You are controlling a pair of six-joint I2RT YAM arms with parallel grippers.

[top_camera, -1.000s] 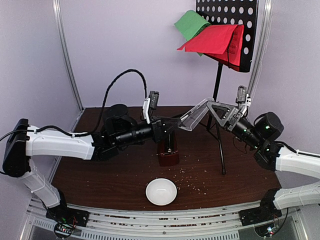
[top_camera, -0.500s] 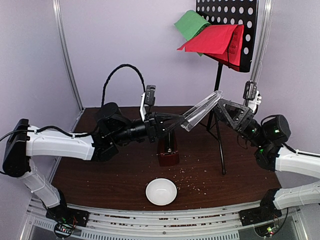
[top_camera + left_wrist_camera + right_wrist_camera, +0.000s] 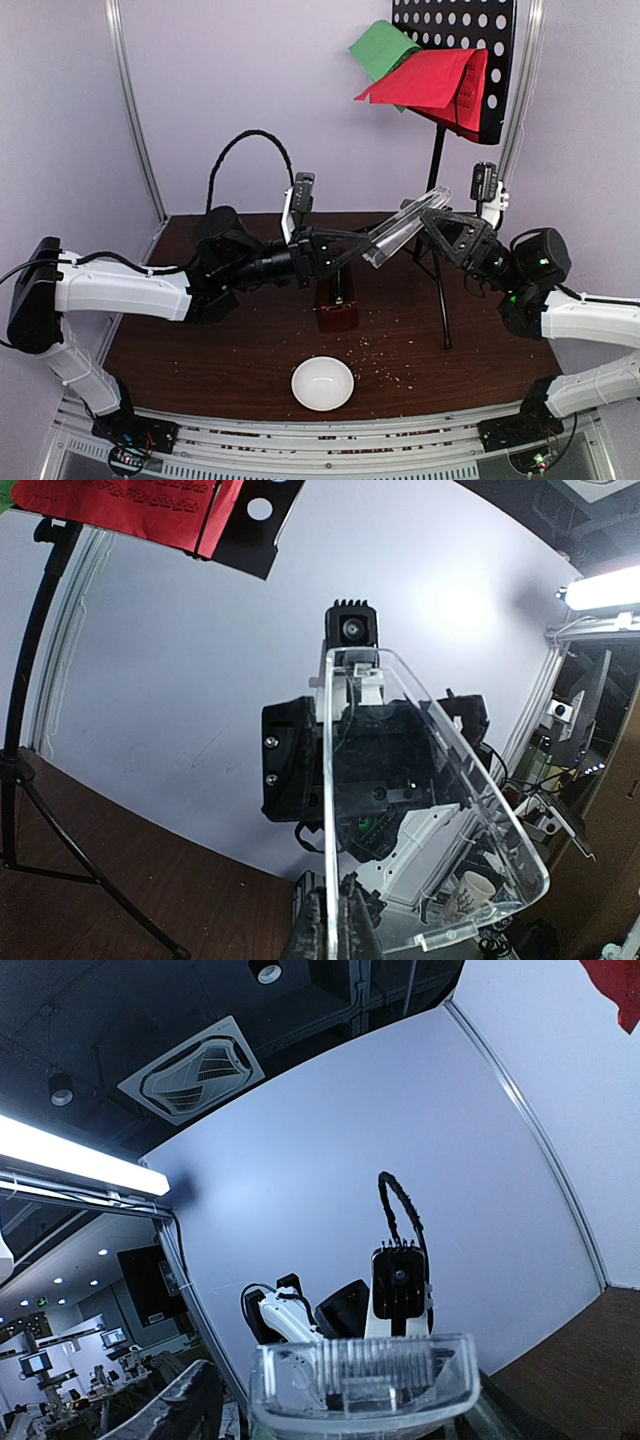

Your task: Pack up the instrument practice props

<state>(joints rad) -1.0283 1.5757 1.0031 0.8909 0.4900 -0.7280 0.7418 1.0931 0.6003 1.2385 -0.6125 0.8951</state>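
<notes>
Moved back left and lower since half a second ago, the right tool (image 3: 428, 220) pinches the far end of the clear cover (image 3: 405, 225), held in the air between both arms. Left tool (image 3: 352, 243) pinches its near end. Below, the metronome (image 3: 336, 304) stands on the table (image 3: 200, 350). Far right, the music stand (image 3: 470, 60) holds the green sheet (image 3: 380, 45) and red sheet (image 3: 425, 78).

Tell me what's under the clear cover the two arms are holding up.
Below the clear cover stands the red-brown metronome on the table, uncovered. The left gripper hides its upper part, so its top cannot be seen.
</notes>
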